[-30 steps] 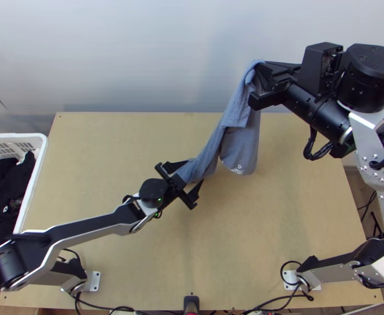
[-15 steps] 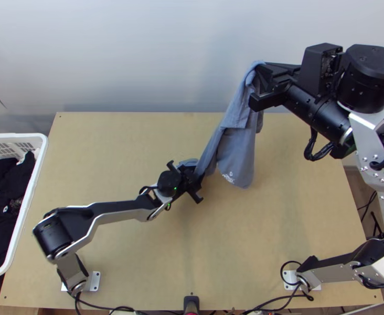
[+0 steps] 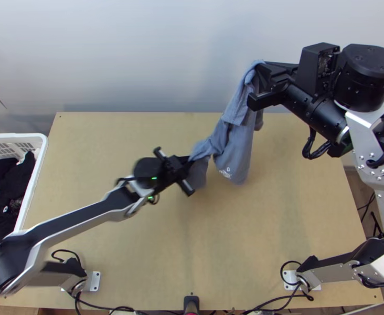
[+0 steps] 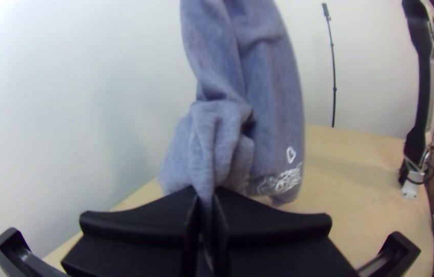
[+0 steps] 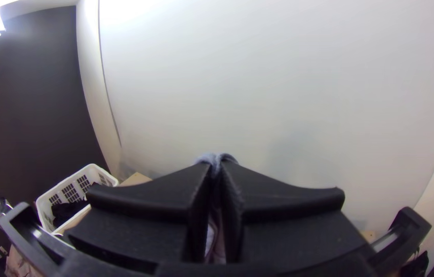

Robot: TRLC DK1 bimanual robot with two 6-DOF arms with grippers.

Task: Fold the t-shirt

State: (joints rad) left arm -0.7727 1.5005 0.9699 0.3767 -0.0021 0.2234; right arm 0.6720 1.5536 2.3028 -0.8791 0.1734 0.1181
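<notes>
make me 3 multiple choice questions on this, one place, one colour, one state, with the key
1. Where in the top view is the white plastic basket?
A) left edge
B) right edge
C) centre

2. What colour is the fabric t-shirt?
A) orange
B) blue-grey
C) green

3. How is it?
A) flat on table
B) in basket
C) gripped by left end effector and right end effector

A: it crosses the picture's left edge
B: its cloth looks blue-grey
C: both pinch its cloth
</notes>
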